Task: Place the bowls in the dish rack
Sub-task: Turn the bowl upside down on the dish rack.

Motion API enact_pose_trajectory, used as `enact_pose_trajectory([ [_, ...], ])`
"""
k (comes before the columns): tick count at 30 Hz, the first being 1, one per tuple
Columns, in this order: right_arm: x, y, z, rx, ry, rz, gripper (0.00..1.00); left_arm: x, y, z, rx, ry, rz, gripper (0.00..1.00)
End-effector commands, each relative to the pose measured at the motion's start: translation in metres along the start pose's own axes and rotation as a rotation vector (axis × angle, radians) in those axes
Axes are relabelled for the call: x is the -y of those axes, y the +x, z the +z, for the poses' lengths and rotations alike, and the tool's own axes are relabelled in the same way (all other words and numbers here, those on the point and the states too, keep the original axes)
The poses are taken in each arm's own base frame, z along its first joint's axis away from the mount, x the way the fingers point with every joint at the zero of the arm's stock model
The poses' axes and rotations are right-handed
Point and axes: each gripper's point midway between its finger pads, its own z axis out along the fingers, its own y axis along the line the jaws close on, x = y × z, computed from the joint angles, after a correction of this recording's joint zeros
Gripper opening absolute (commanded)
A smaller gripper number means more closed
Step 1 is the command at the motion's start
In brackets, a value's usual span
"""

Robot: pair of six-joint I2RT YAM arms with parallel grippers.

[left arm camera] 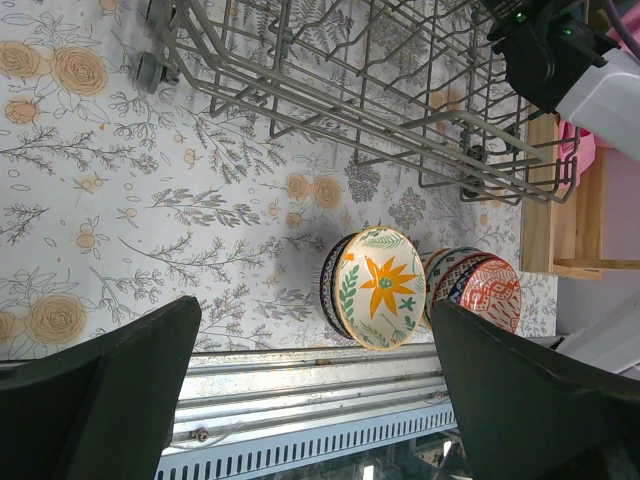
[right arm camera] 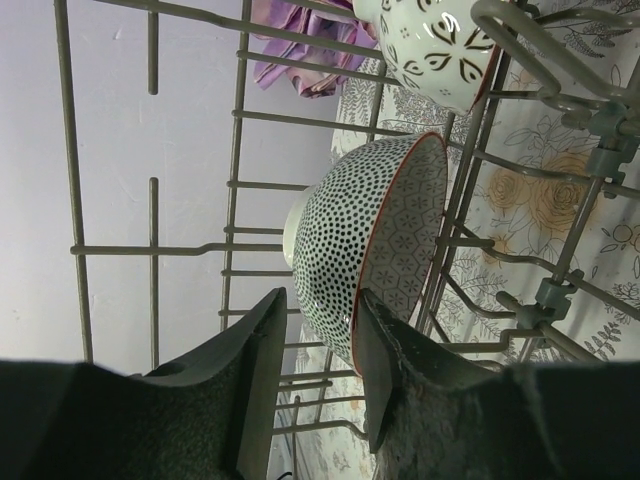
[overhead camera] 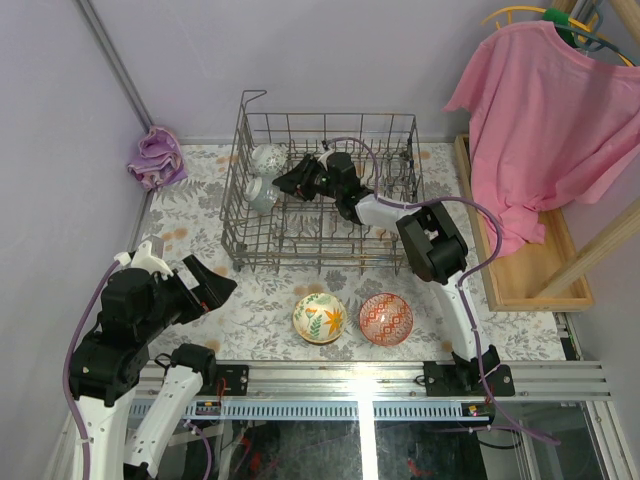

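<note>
Floral worktop (overhead camera: 250,300); right fingers (right arm camera: 255,400) pinch the dotted bowl (right arm camera: 375,240) by its rim (brittle, slippery); left fingers (left arm camera: 120,390) spread.

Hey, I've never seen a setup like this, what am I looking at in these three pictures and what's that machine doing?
These are two robot arms bolted to a table with a floral cloth. One picture looks down from above; the other two come from cameras on each wrist. The right tool reaches inside the dish rack, its fingers either side of the rim of a dotted bowl standing on edge; a second bowl stands next to it. The left tool hangs open over the table, holding nothing. A flower-patterned bowl and a red patterned bowl wait in front of the rack.
</note>
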Motion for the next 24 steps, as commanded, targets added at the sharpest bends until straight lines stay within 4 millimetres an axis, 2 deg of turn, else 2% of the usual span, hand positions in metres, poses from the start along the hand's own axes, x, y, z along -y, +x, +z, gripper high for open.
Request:
enact_pose_trajectory([
  [1, -0.022, -0.021, -0.006, 0.041, 0.022, -0.066, 0.43, 0.003, 0.006, 0.001, -0.029, 0.028, 0.017, 1.0],
  [16, -0.016, -0.032, -0.01, 0.039, 0.164, -0.144, 0.49, 0.002, 0.007, 0.001, -0.029, 0.025, 0.017, 1.0],
  [24, -0.036, -0.04, -0.016, 0.044, 0.157, -0.2, 0.51, 0.002, 0.007, 0.001, -0.031, 0.028, 0.017, 1.0],
])
